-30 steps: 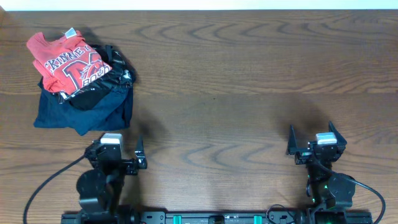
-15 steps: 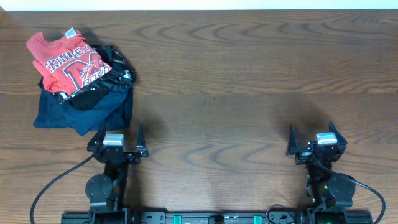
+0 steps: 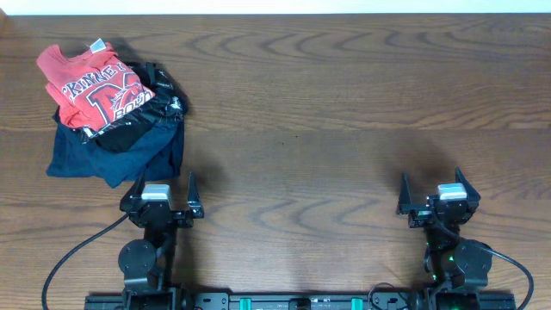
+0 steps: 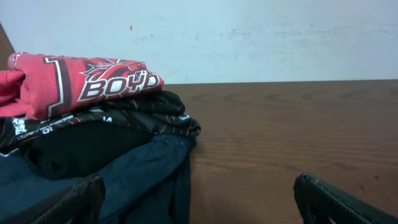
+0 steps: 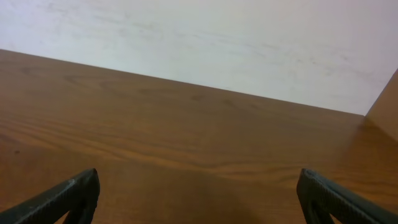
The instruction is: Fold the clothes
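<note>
Three garments are counted on the worktop (image 3: 344, 103), stacked in one pile at its far left corner. One orange-red T-shirt (image 3: 89, 86) is seen on top, bunched rather than flat, with white dark-outlined lettering facing up. In the left wrist view "BOYD" can be read on it. A small pale label (image 3: 99, 46) is seen at its far edge. One black garment (image 3: 142, 116) with white lettering is seen under the shirt, sticking out on the right side. One navy garment (image 3: 112, 159) is seen at the bottom, spreading toward the near edge.

Two arms are seen at the near edge, each with two fingers. The left fingers (image 3: 192, 196) are spread wide apart with nothing held. They are placed just beside the near edge of the navy garment; contact cannot be told. The right fingers (image 3: 403, 194) are also spread wide and empty, well apart from the pile, above bare wood. The T-shirt is not touched by either arm.
</note>
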